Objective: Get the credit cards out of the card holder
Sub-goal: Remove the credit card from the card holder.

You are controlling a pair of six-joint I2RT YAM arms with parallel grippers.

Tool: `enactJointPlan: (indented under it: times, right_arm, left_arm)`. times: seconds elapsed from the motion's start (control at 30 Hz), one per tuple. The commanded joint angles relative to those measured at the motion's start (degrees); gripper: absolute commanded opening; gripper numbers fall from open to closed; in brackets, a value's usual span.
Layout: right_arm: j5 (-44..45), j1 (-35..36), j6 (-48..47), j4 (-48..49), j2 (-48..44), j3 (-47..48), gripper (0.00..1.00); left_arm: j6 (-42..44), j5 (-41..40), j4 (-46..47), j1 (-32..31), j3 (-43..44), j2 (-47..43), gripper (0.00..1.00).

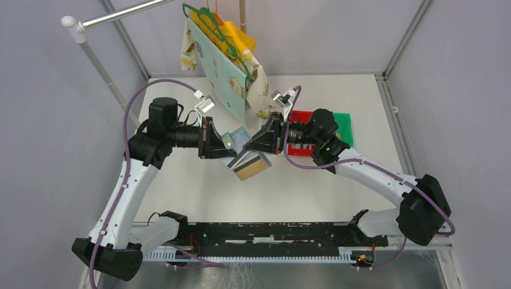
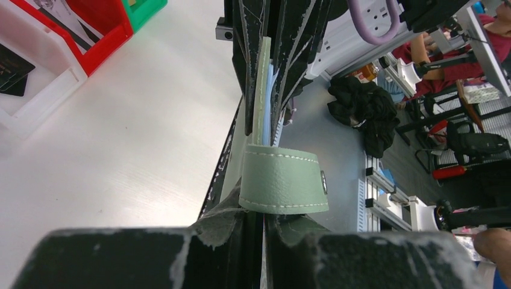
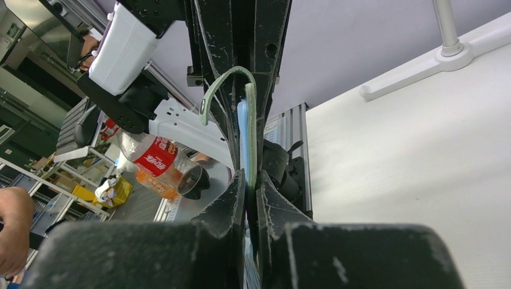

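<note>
The grey-green card holder [image 1: 240, 139] hangs in the air over the table's middle, held between both grippers. My left gripper [image 1: 228, 143] is shut on its left side and my right gripper [image 1: 260, 139] on its right side. A tan-gold credit card [image 1: 254, 167] with a dark stripe sticks out of its near side; a pale edge shows beside the card. In the left wrist view the holder is edge-on [image 2: 262, 90] with its snap tab [image 2: 283, 180] above my shut left gripper [image 2: 263, 217]. In the right wrist view its edge [image 3: 248, 138] rises from my shut right gripper [image 3: 250, 186].
A red bin [image 1: 301, 117] and a green bin [image 1: 343, 126] stand behind the right arm. A white bin [image 2: 36, 102] sits beside the red one. Cloth bags on a green hanger [image 1: 226, 60] hang just behind the grippers. A rack pole [image 1: 96, 60] stands back left.
</note>
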Motion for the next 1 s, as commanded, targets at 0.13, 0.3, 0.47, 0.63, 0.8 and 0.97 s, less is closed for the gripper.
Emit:
enactJointPlan:
  times: [0.13, 0.3, 0.47, 0.63, 0.8, 0.97]
  right_arm:
    - [-1.4, 1.5, 0.5, 3.6, 0.4, 1.8, 0.11]
    - [-1.5, 1.5, 0.7, 3.9, 0.4, 1.5, 0.11]
    - [-1.3, 1.4, 0.8, 3.8, 0.5, 1.6, 0.1]
    - [-1.6, 1.1, 0.7, 2.1, 0.7, 2.7, 0.17]
    - [1.3, -1.5, 0.5, 0.1, -1.6, 3.1, 0.65]
    - [11.2, -3.9, -3.3, -4.4, -8.9, 1.0, 0.84]
  left_arm:
    - [-10.6, 3.1, 13.2, -0.4, -1.1, 0.1, 0.22]
    - [-11.4, 3.3, 13.9, -0.4, -1.2, -0.1, 0.32]
    - [-11.4, 3.9, 13.9, -0.4, -1.6, -0.5, 0.21]
    - [-11.4, 3.8, 13.5, -0.4, -2.2, -1.6, 0.02]
    - [-10.9, 0.0, 12.0, -0.4, -1.1, -1.6, 0.02]
    - [-10.8, -5.3, 10.5, 1.1, -0.1, -0.9, 0.02]
